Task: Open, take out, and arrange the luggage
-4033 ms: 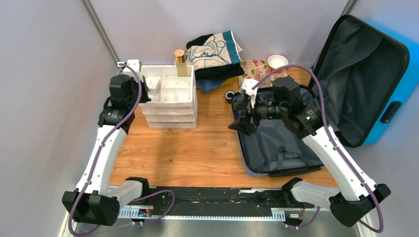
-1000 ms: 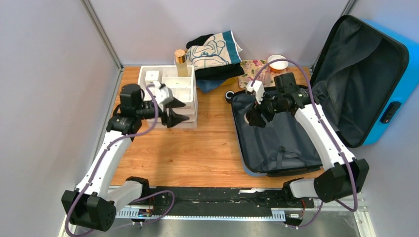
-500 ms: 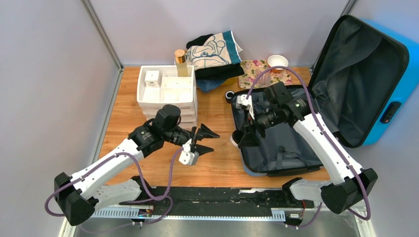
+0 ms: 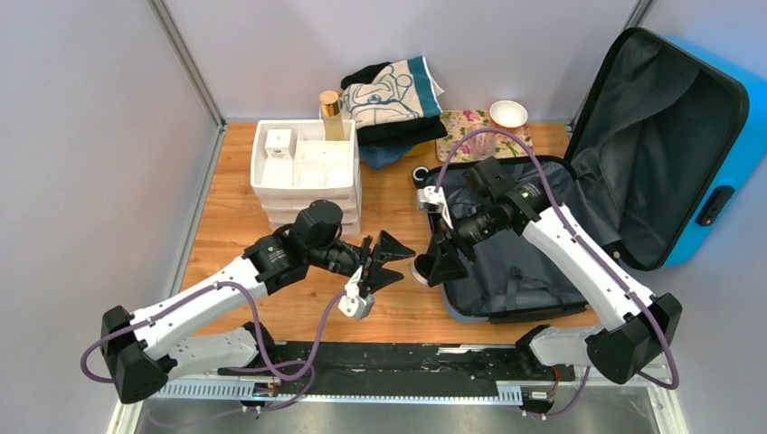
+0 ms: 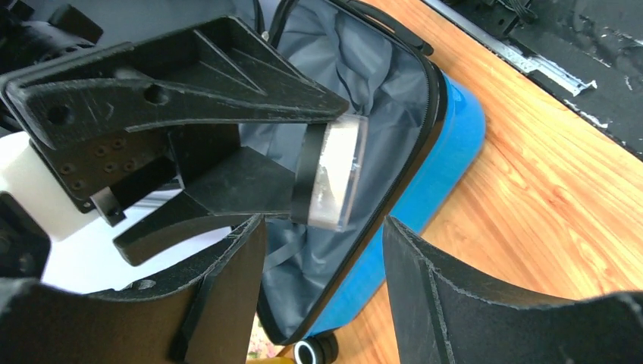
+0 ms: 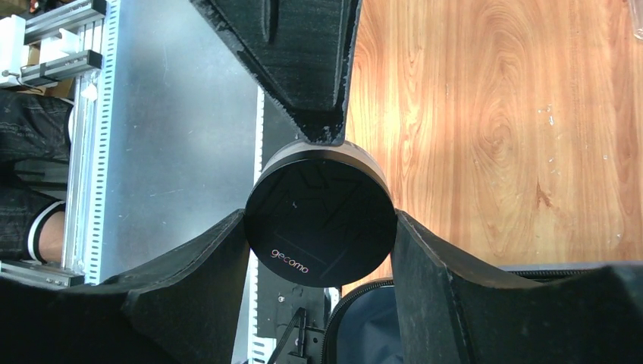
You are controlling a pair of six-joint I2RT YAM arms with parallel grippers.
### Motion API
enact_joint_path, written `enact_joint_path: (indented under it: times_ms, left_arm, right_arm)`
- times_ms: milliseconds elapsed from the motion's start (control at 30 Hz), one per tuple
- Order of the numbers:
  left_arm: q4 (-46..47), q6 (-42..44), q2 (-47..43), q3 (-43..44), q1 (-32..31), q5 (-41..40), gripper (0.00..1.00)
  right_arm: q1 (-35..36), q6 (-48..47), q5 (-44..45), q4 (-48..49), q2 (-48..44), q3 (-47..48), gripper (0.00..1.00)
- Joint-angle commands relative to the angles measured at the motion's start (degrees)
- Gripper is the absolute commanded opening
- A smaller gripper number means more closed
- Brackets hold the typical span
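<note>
The luggage (image 4: pixel 525 271) fills the right side of the top view, lying open on the wooden table (image 4: pixel 231 226): its dark-lined base is flat at centre right and its lid stands up against the upper right corner, blue shell outward. A white drawer organiser (image 4: pixel 307 172) sits at upper left of the table, with a pile of folded clothes (image 4: pixel 393 99) behind it at top centre. A floral pouch (image 4: pixel 463 127) and a small bowl (image 4: pixel 508 113) lie just beyond the base's far edge.

At centre frame the two claws meet over the base's left rim. The right claw (image 4: pixel 432 265) is clamped on a small round jar (image 6: pixel 320 224) with a black lid and a clear body, one finger on each side. The left claw (image 5: pixel 322 227) stands wide, fingers apart and gripping nothing, pointed at the jar; in the right wrist view one of its fingertips appears to rest against the jar's upper rim
</note>
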Motion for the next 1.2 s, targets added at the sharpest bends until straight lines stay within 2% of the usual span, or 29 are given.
enact_joint_path:
  times_ms: [0, 267, 467, 567, 600, 633, 667, 767, 900, 1000, 1067, 1100, 1167]
  left_arm:
    - [3.1, 1.7, 0.5, 0.7, -1.3, 0.2, 0.65]
    - [0.4, 3.8, 2.4, 2.3, -3.6, 0.4, 0.58]
    - [0.6, 3.7, 2.9, 2.5, -4.5, -0.5, 0.44]
    - [1.3, 2.4, 2.7, 2.4, -4.9, -1.7, 0.3]
    - [1.4, 1.7, 2.7, 2.4, -4.9, -2.1, 0.18]
    - [1.4, 1.1, 2.4, 2.3, -4.9, -2.4, 0.06]
    - [1.6, 0.4, 2.0, 1.9, -4.9, -3.4, 0.01]
    - [2.0, -4.3, -0.2, 0.8, -4.9, -7.8, 0.0]
    - [-0.9, -12.6, -4.3, 0.2, -4.2, -18.9, 0.0]
    - [-2.4, -21.0, -7.0, 2.0, 1.1, -25.2, 0.0]
    - [-2.7, -23.5, -8.6, 3.5, 6.4, -30.7, 0.0]
    - [-3.0, -24.9, -9.0, 3.9, 10.7, -32.0, 0.0]
    - [-3.9, -24.7, -10.4, 5.0, 15.2, -33.5, 0.0]
  right_arm:
    - [0.9, 1.2, -2.7, 0.7, 0.8, 2.0, 0.38]
    - [2.2, 1.2, -2.9, 0.3, 1.8, 3.6, 0.38]
    - [3.4, 1.2, -3.2, 0.1, 2.4, 3.6, 0.38]
    - [3.6, 1.4, -3.4, 0.2, 2.8, 4.1, 0.39]
    - [3.7, 1.5, -3.5, 0.3, 2.8, 4.2, 0.41]
    - [3.6, 2.1, -3.1, 0.5, 2.9, 4.4, 0.45]
    - [3.6, 2.9, -2.5, 0.9, 2.9, 4.7, 0.61]
    - [2.3, 6.3, 0.6, 2.0, 2.8, 6.8, 0.81]
    - [-2.9, 10.6, 1.4, 4.6, 2.4, 10.4, 0.84]
    - [-8.0, 13.1, 0.1, 6.1, 2.5, 12.1, 0.84]
    - [-10.7, 14.1, 0.0, 7.1, 2.3, 12.3, 0.84]
    - [-11.4, 14.7, -0.1, 7.4, 2.1, 12.2, 0.84]
    - [-12.3, 15.1, -0.4, 7.8, 1.9, 12.0, 0.84]
